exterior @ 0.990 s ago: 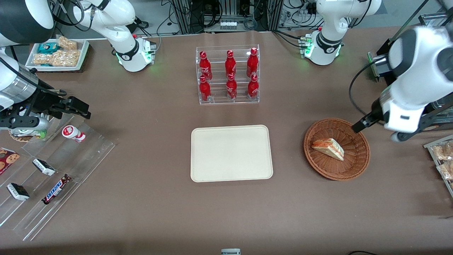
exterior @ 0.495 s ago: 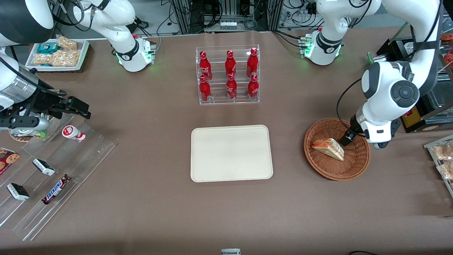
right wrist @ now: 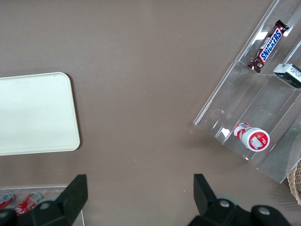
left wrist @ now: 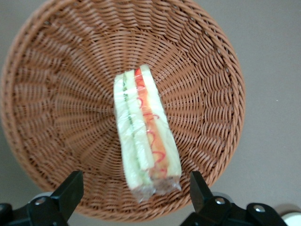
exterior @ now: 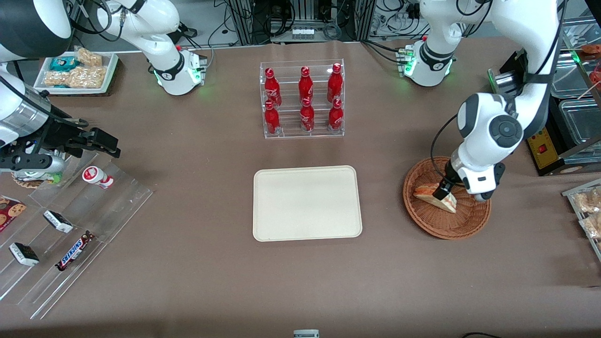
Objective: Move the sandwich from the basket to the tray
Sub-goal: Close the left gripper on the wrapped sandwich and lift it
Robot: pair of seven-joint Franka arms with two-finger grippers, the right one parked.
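the gripper (exterior: 443, 192) hangs right over the sandwich (exterior: 434, 197) in the lower right of the front view, jaws spread wide and holding nothing — in the wrist view one black finger (left wrist: 70, 190) sits to each side of the wedge (left wrist: 143, 146), with wicker showing between finger and bread. the sandwich lies on its edge in the basket (exterior: 474, 220), filling stripes up, one end close to the rim.

what i'd worry about: the wrap looks slick and the bread soft, so a hard squeeze could crush it, and a light one could let it slip out on the lift. the wedge tapers too, so if the jaws close near the thin end it may pivot and drop. the basket looks light — a finger coming down on the sloping weave, or snagging it, could drag or tip the whole thing.

the tray (exterior: 307, 203) sits bare at the centre of the frame, well apart from the basket, with only open brown table between them, so the carry looks unobstructed. the rack of red bottles (exterior: 303, 99) stands above the tray in the picture, clear of that line. bagged snacks (exterior: 589, 211) lie at the right edge, near the basket, close enough to mind on a wide swing.
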